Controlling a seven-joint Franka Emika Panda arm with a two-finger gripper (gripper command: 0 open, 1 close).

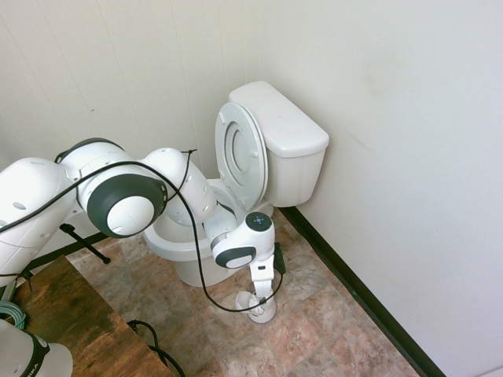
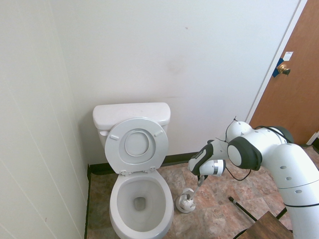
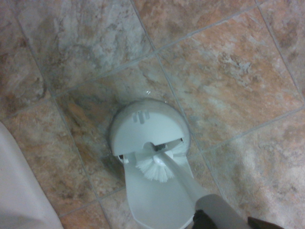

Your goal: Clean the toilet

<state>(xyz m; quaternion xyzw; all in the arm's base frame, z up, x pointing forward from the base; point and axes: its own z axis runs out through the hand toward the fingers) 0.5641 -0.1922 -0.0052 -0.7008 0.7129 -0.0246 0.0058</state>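
The white toilet (image 1: 289, 140) stands against the wall with its seat and lid (image 2: 137, 144) raised and its bowl (image 2: 122, 199) open. On the floor tiles beside the bowl sits a small white brush holder (image 1: 260, 306) (image 2: 186, 201) (image 3: 145, 129). A white toilet brush (image 3: 153, 167) rests in the holder, bristle head down. Its handle slants up to my gripper (image 1: 263, 275) (image 2: 200, 182), which is shut on the handle just above the holder.
A brown wooden surface (image 1: 75, 322) lies near the arm's base. A dark baseboard (image 1: 354, 287) runs along the wall behind the toilet. A brown door (image 2: 294, 84) stands to the side. Marbled floor tiles (image 3: 224, 71) spread around the holder.
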